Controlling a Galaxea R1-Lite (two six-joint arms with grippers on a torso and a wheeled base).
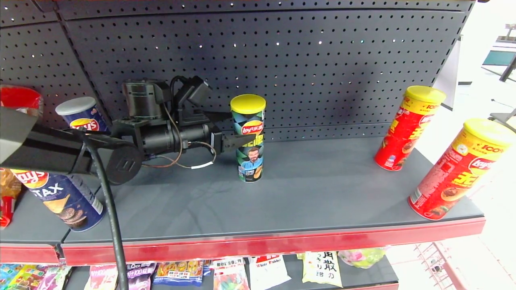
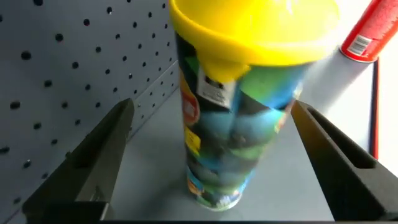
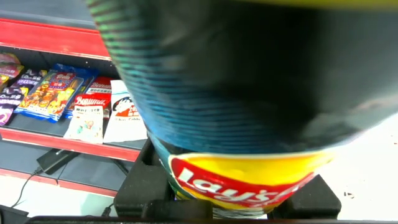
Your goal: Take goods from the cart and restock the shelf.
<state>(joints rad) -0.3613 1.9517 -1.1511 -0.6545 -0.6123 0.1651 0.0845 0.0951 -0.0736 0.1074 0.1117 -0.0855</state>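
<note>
Head view: yellow-lidded blue-green chip can [image 1: 250, 139] stands upright on shelf [image 1: 322, 189].

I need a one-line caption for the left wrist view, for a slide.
Open left gripper straddles, without touching, an upright yellow-lidded can on the grey shelf.

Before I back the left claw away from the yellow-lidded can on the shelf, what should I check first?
1. Yellow-lidded can upright, base on the shelf: ok.
2. Left claw open, one finger on each side of that can: ok.
3. Both fingers free of the can's wall: cannot tell; one fingertip looks very close.
4. Red cans well away from the retreat path: ok.
5. Right claw holding its own can securely: cannot tell how firm the grip is.
</note>
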